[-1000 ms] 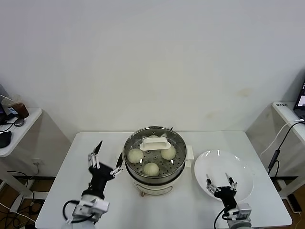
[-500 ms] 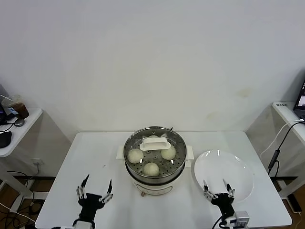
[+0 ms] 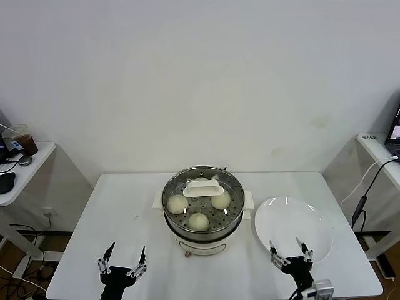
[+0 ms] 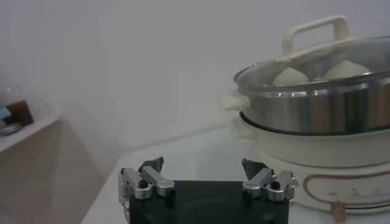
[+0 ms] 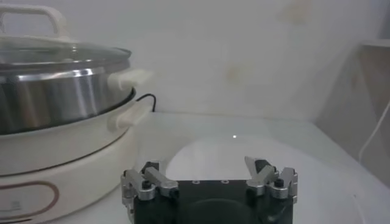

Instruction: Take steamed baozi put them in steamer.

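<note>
The steamer (image 3: 202, 220), a shiny steel basket on a cream-white pot, stands mid-table with a glass lid (image 3: 201, 187) on it. Under the lid lie three visible baozi (image 3: 177, 204), (image 3: 220, 200), (image 3: 199, 220); a fourth is partly hidden behind the lid's white handle. My left gripper (image 3: 122, 264) is open and empty at the table's front left, well short of the pot. My right gripper (image 3: 291, 252) is open and empty at the front edge of the white plate (image 3: 292, 225). The left wrist view shows the steamer (image 4: 317, 109) with baozi (image 4: 290, 76) behind the glass.
The white plate right of the steamer holds nothing. A side table (image 3: 19, 175) with a cup stands far left, another at far right with a cable (image 3: 369, 187). The right wrist view shows the pot (image 5: 61, 140) and its handle (image 5: 131, 79).
Both arms have drawn back toward the table's front edge. The left gripper went from beside the pot to the front left; the right shifted only a little at the plate's front edge.
</note>
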Robot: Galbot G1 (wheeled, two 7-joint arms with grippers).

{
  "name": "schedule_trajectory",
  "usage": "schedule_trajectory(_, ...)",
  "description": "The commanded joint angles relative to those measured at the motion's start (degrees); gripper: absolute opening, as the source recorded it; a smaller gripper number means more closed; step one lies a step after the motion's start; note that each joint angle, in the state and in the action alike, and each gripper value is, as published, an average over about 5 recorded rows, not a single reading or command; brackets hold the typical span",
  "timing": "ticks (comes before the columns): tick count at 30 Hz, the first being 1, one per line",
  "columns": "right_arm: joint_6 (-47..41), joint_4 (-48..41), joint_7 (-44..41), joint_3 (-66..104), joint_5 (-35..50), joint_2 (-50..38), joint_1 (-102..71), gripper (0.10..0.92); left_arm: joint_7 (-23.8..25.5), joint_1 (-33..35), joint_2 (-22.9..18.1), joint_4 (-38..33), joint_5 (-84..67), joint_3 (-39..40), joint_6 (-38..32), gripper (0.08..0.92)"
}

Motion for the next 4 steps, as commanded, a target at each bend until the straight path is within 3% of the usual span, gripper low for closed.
schedule_trajectory(1,-2.25,3.24,-1.23,0.65,-0.88,0.12,-1.71,0.823,-0.46,2.08,-0.42,-0.7,-2.5,-0.03,-0.13,0.823)
schedule_trajectory(4,-2.28,3.38,-1.25,0.8,-0.87,0.11,-1.84,0.823,-0.47,2.42,-0.44,-1.03,-2.49,0.04,-0.21,0.823)
